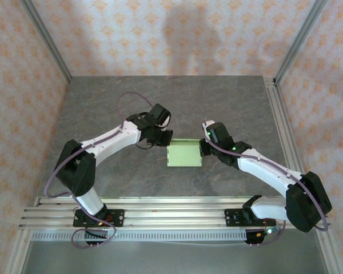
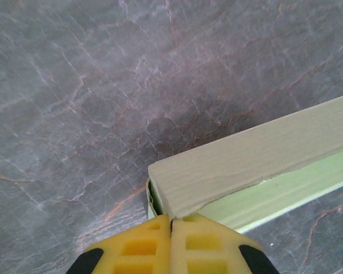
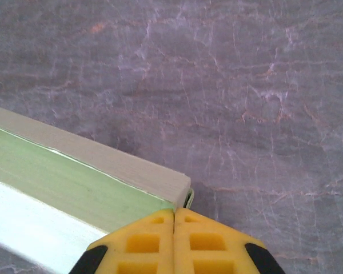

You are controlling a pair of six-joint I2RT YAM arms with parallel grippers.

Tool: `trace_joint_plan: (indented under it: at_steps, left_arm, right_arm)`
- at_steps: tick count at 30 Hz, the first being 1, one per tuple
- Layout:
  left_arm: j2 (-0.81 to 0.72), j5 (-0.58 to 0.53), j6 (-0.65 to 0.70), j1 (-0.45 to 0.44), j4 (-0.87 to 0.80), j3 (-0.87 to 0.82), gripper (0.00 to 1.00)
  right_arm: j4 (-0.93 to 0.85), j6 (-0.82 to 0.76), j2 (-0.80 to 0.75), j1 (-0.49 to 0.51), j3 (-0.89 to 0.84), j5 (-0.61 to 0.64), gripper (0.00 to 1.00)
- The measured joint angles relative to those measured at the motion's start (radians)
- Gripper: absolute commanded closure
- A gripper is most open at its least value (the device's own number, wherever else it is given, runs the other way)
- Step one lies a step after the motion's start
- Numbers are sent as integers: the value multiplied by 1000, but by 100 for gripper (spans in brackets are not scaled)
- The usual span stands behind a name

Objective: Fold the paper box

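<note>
1. A grey marbled table [image 1: 103, 108] fills the floor of a booth with orange-patterned walls [image 1: 160, 34]. An aluminium rail [image 1: 171, 208] along the near edge carries both arm bases. Nothing lies between the arms and the middle of the table.
2. The paper box [image 1: 184, 154] lies flat at the table's centre, pale green, between the two arms.
3. The left gripper [image 1: 164, 138] sits at the box's far left corner. In the left wrist view, its yellow fingers [image 2: 143, 245] are pressed together with no gap, and their tips touch the box's end corner.
4. The right gripper [image 1: 204, 149] sits at the box's right edge. In the right wrist view, its fingers [image 3: 143, 242] are likewise closed tight against each other, tips against the box's corner.
5. Whether either pair pinches a card edge cannot be told.
6. The box's top face lies closed. A narrow dark slit shows at its left end, and its inside is hidden.
</note>
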Motion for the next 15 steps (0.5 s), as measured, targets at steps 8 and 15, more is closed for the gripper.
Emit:
trace_joint_plan:
  at_steps: [8, 15]
  left_arm:
    - [2, -6, -8, -21, 14, -28, 100]
    - [1, -12, -7, -21, 19, -27, 88]
  right_arm:
    - [83, -8, -26, 0, -72, 1, 100]
    - [111, -23, -40, 0, -88, 9, 100]
